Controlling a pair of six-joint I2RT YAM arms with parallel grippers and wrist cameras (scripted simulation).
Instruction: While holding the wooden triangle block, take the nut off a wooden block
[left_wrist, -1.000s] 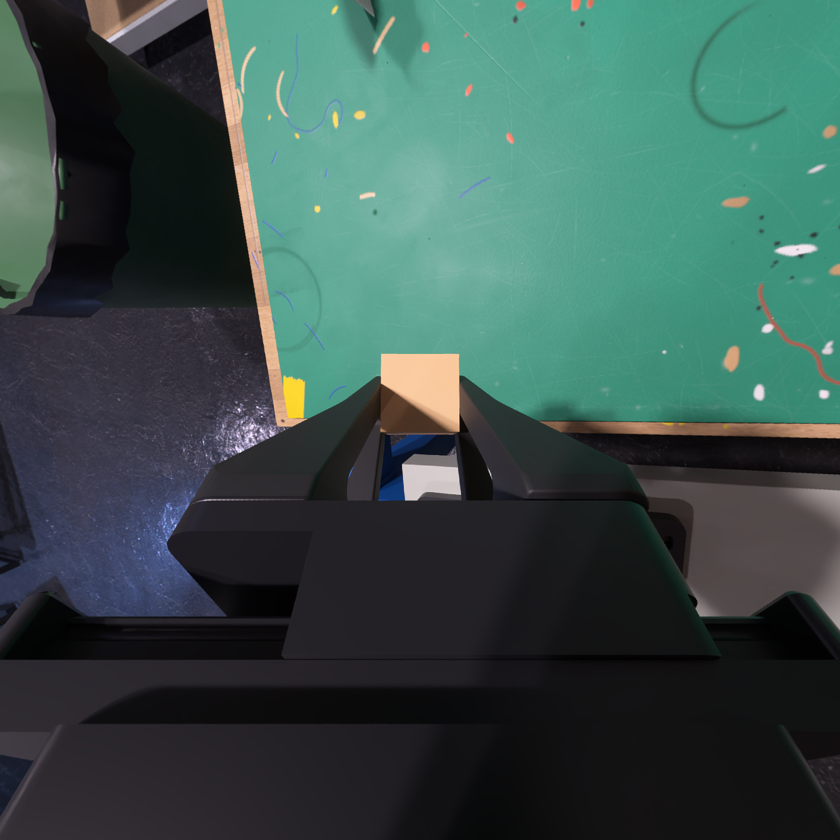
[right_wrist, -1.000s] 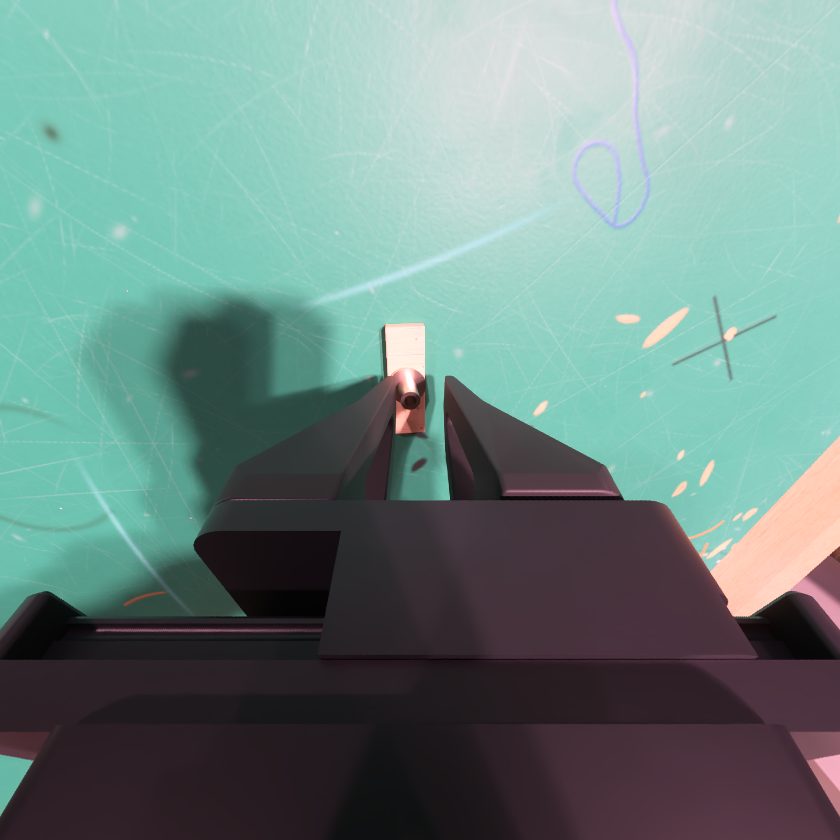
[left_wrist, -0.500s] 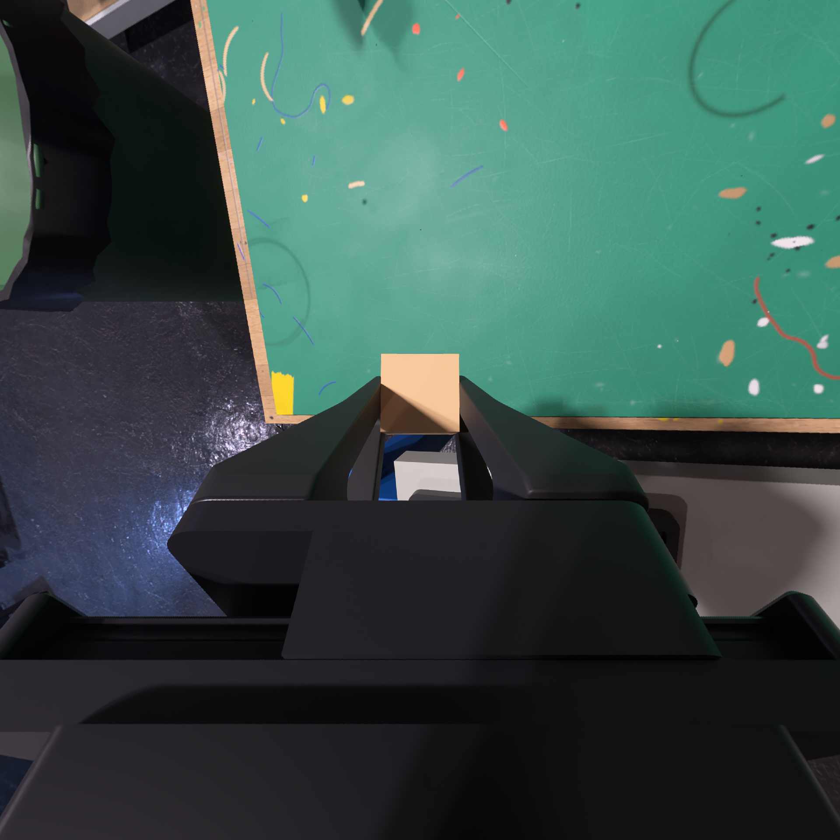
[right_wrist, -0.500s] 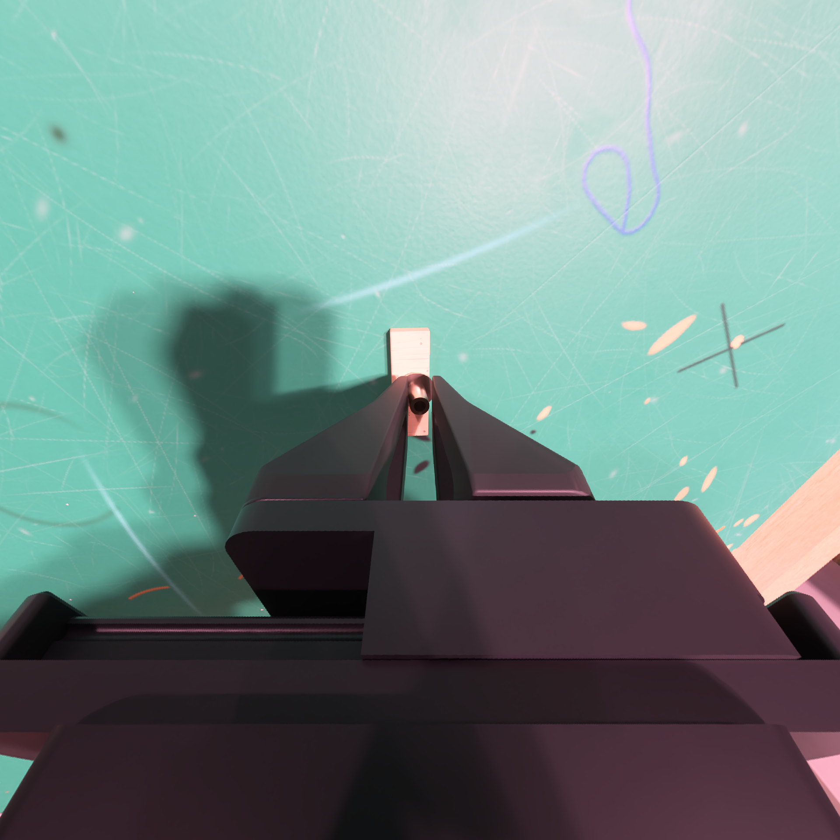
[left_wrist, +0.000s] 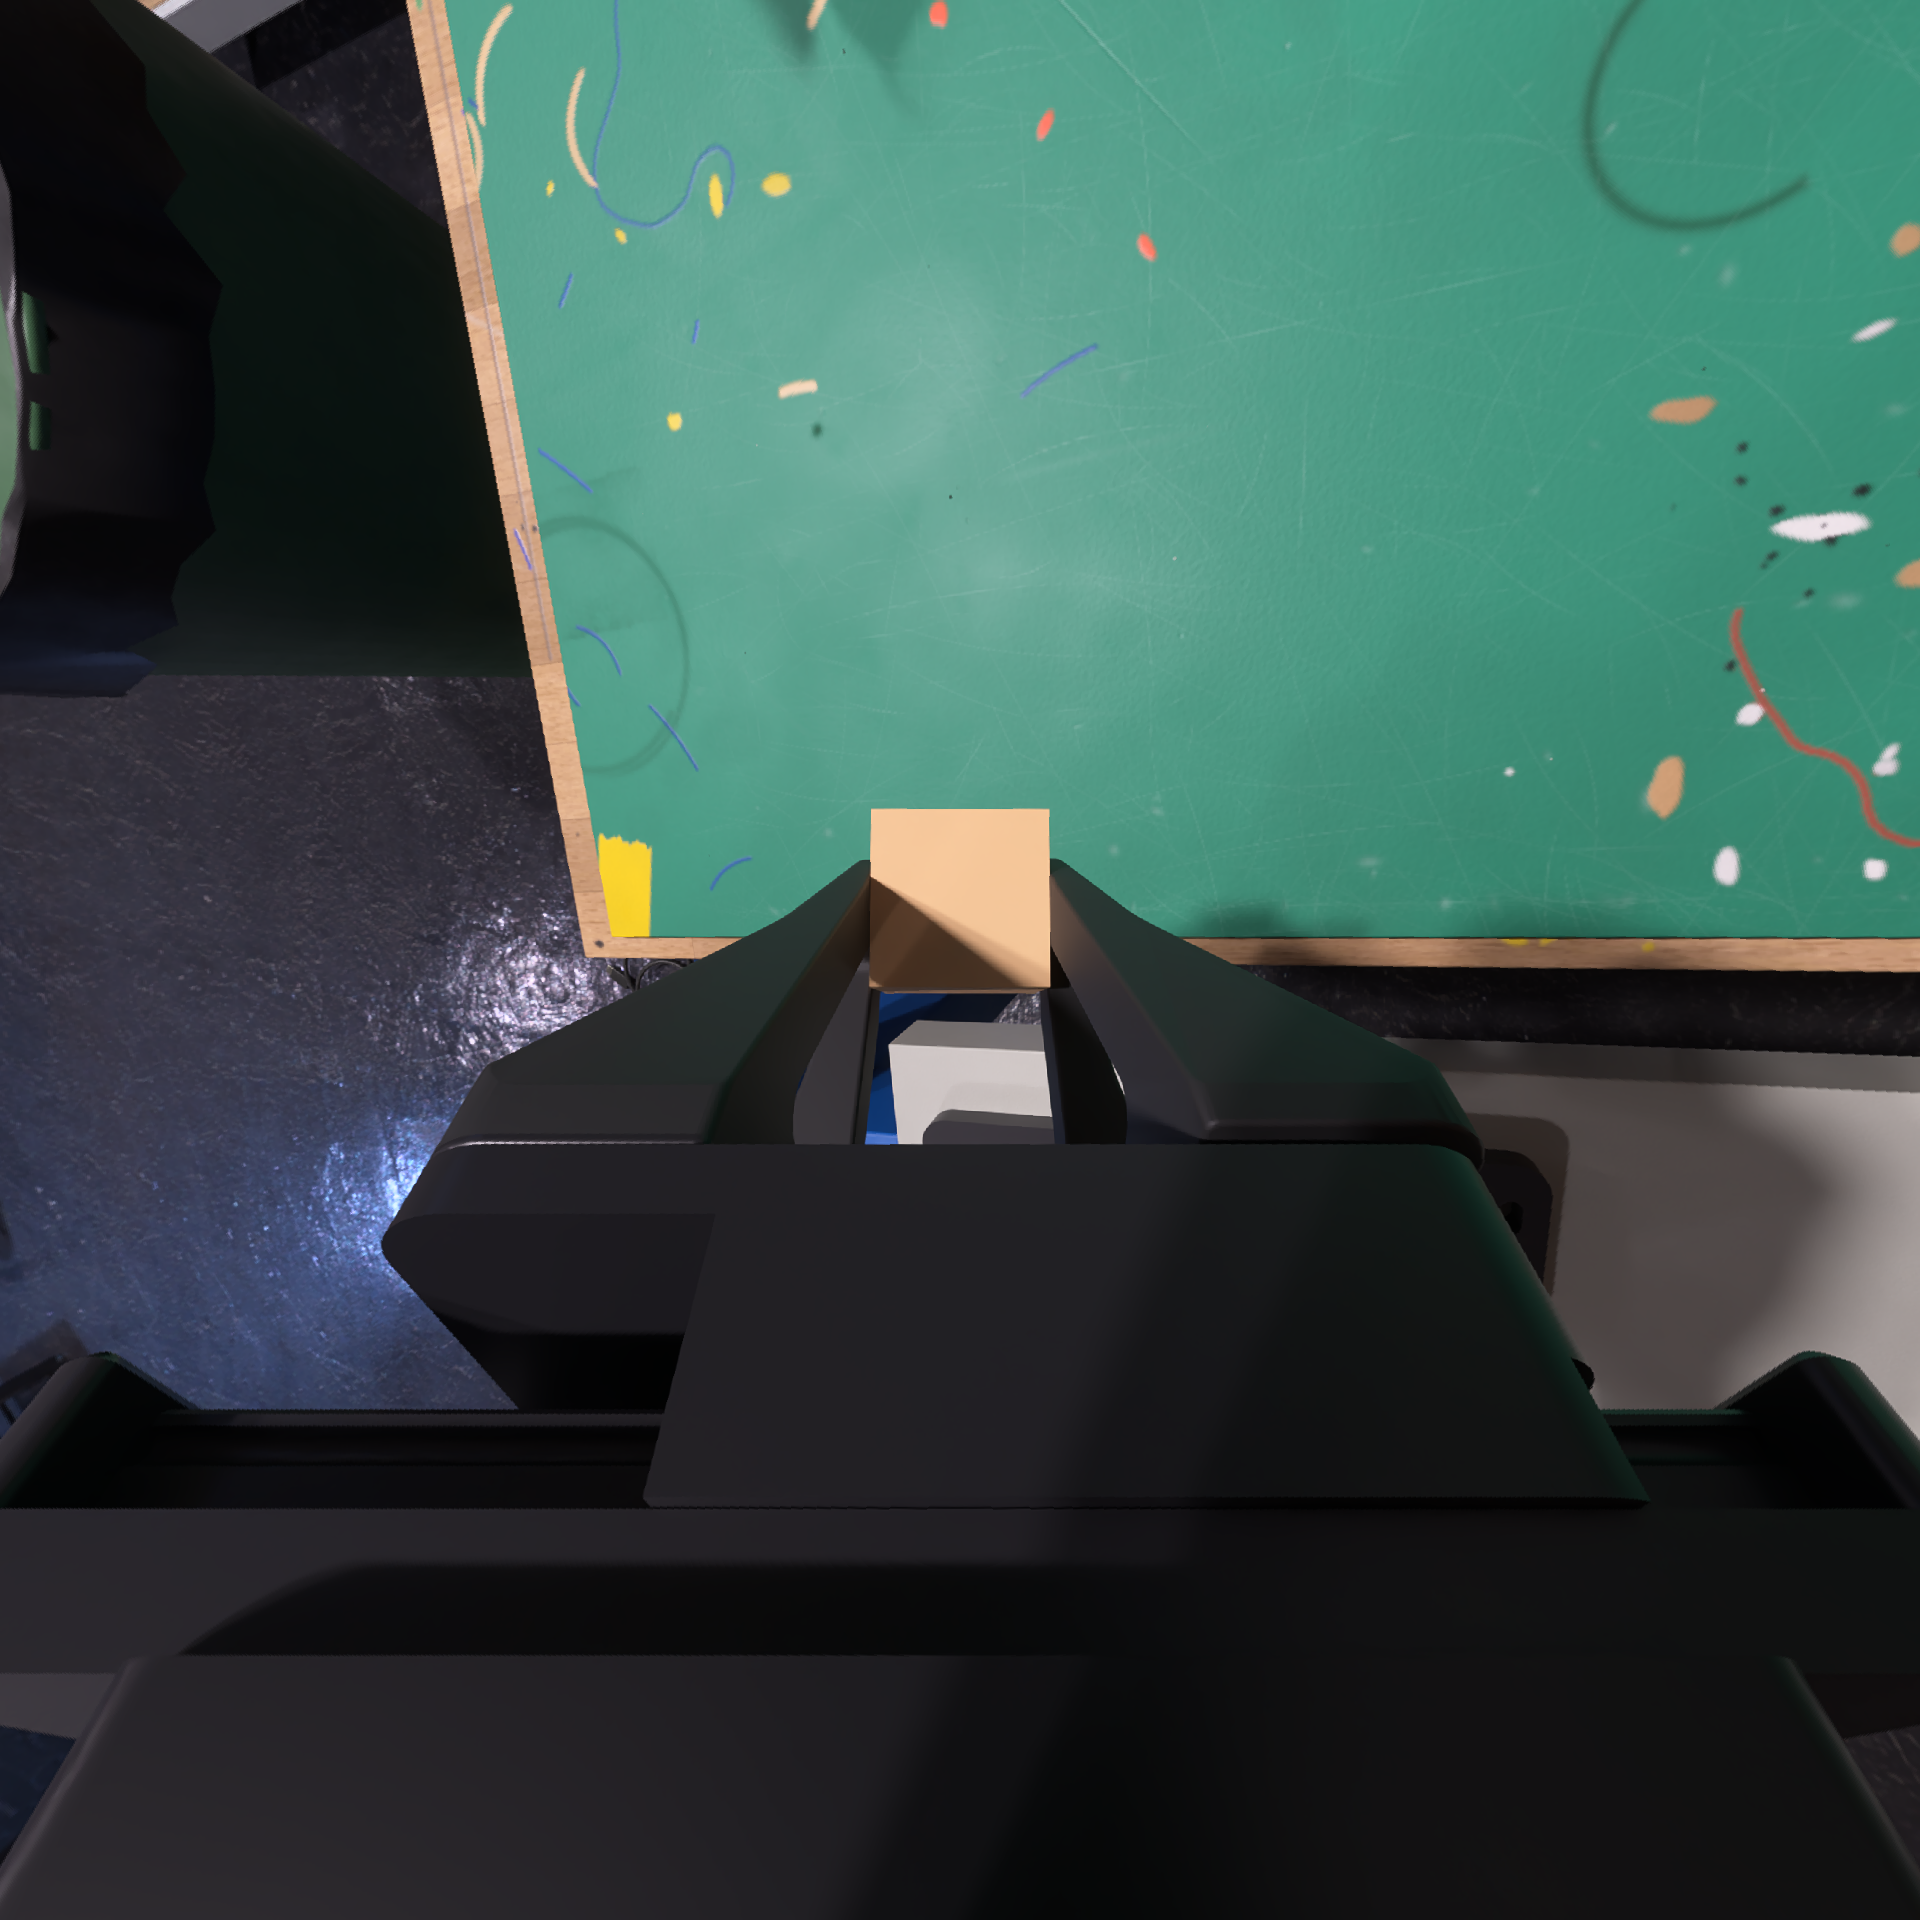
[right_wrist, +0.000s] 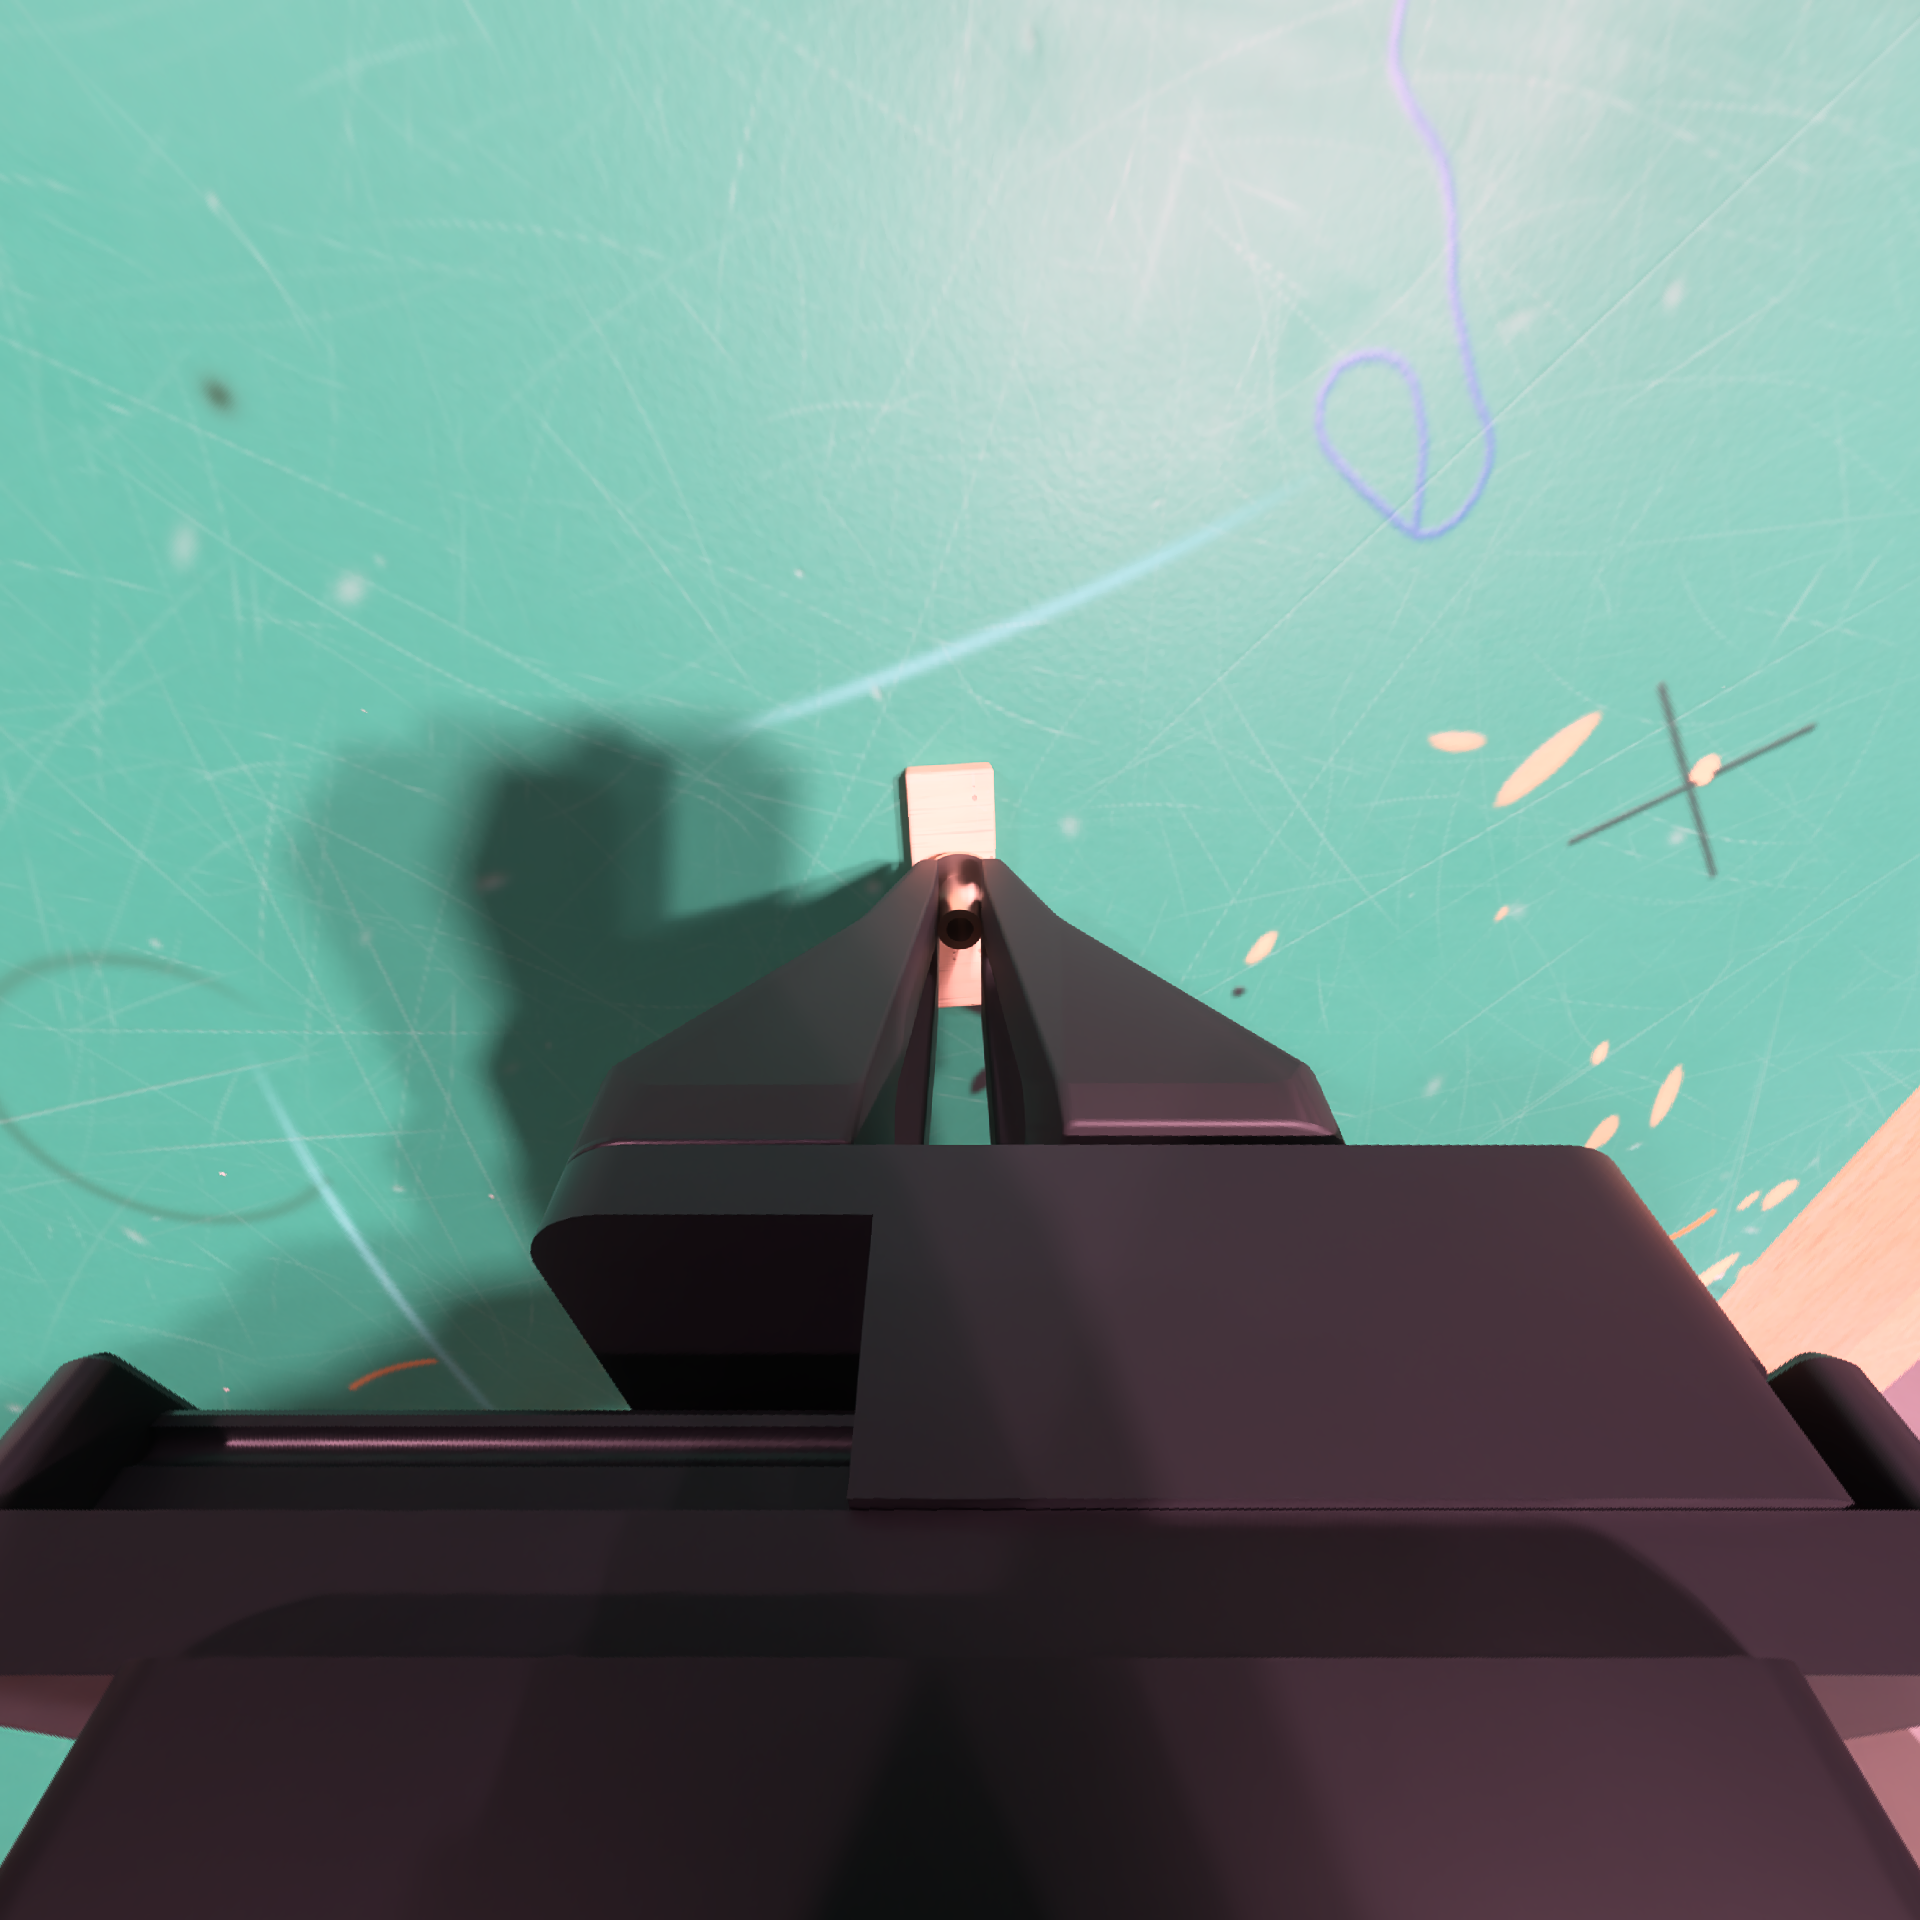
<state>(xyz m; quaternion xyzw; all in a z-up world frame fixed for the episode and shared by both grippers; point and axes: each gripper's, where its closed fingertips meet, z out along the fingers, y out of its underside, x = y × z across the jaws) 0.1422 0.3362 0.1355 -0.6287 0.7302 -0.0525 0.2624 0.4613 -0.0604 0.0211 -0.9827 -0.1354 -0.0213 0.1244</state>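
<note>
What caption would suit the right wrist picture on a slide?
Right gripper closed on the small metal nut atop a pale wooden block lying on the scuffed green table.

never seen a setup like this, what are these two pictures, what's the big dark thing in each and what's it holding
Each picture comes from a camera mounted on one of two robot arms, looking forward along its two fingers. The dark bulk is that arm's own hand. In the left wrist view, the left hand grips a tan wooden block above the corner of a scratched, paint-flecked green table. In the right wrist view, the right hand has its fingers pinched on a small metal nut that sits on a pale wooden block over the table.
</note>
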